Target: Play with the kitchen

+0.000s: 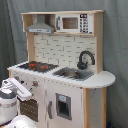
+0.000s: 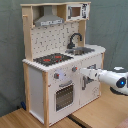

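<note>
Kitchen: the kitchen [image 2: 60,70] stands upright on the wooden bench [image 2: 100,116], set back from its front edge and occupying most of its visible width in the second exterior view.

Upper section: grey hood [image 1: 41,26] and small microwave [image 1: 74,23] sit above a tiled back panel.

Worktop: black-red stovetop [image 1: 36,65] beside the sink [image 1: 74,74], with the black faucet [image 1: 85,59] curving over the basin.

Front face: knobs [image 2: 59,76] in a row above the oven door [image 2: 64,95]; a second door with a dark panel [image 1: 62,106] lies under the sink.

Arm: the white arm [image 2: 116,80] reaches in level from the second exterior view's right.

Claw: the claw [image 2: 84,72] points at the knob row, close to the front face; the fingers are open and hold nothing; contact cannot be told.

Risk 1: a forward push against the tall, light kitchen could tip or slide it backward.

Risk 2: an off-centre approach could slip past a knob and jam against the panel.

Risk 3: the arm body could catch the worktop's overhanging edge.
</note>
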